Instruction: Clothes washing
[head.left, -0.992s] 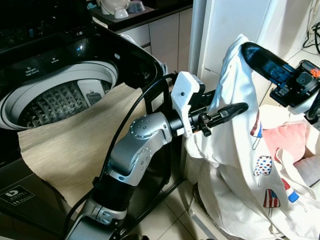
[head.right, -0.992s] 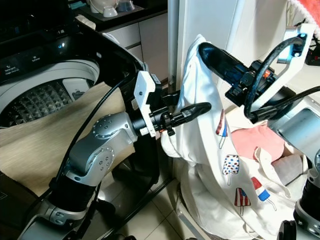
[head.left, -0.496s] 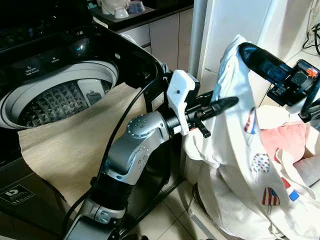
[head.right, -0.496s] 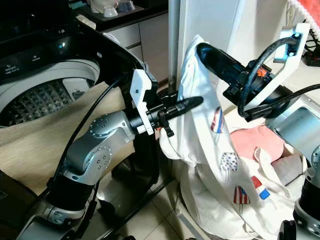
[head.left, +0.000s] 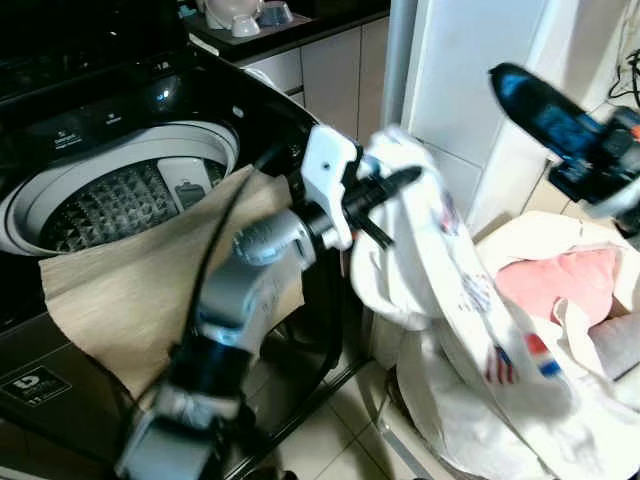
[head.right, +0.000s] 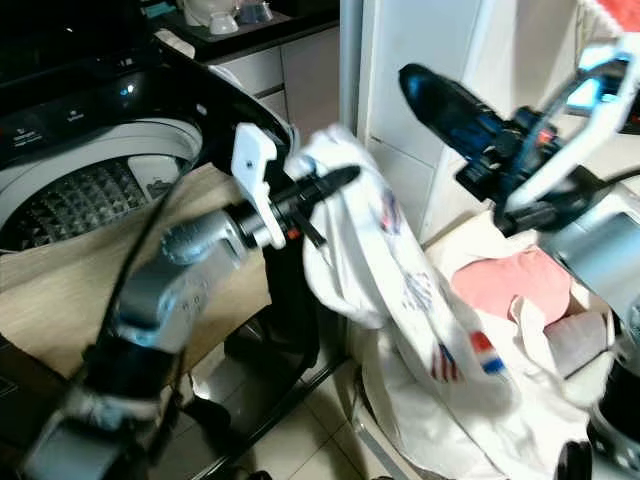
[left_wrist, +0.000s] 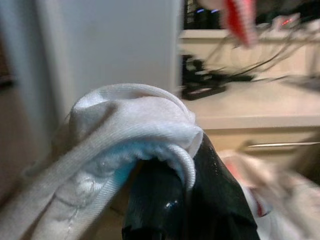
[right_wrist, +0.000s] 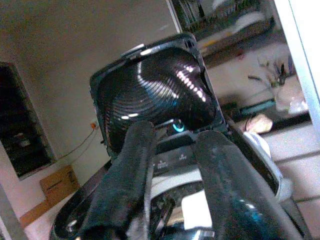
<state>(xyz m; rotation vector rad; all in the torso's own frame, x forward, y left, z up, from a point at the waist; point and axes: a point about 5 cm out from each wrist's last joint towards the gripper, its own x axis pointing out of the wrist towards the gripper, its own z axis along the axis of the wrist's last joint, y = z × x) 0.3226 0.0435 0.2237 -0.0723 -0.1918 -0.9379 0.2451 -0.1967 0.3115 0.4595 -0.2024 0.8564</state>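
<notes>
Here we had the white printed garment (head.left: 440, 250) hanging from the left gripper (head.left: 395, 183), its top edge folded over the black fingers (left_wrist: 165, 195), which were pinched together on the cloth in the left wrist view. The garment sat beside the front right corner of the washing machine (head.left: 150, 110), and from the gripper it trailed down and to the right into the pile of laundry (head.left: 560, 300) on the floor side, where a pink piece (head.left: 545, 280) lay among more white fabric. Its coloured prints were blurred, so we could not make out what they showed.

Our right gripper (head.right: 430, 85) stood raised and apart from the garment, touching nothing; in the right wrist view its two fingers (right_wrist: 125, 185) were spread with a clear gap between them, and past them we saw the machine's raised dark lid (right_wrist: 155, 95).

A beige cloth (head.left: 140, 290) lay draped over the front rim of the machine, one end near the open drum (head.left: 110, 205). Behind the machine stood a counter with white cabinet fronts (head.left: 320, 70) and some crockery (head.left: 235, 15) on top.
</notes>
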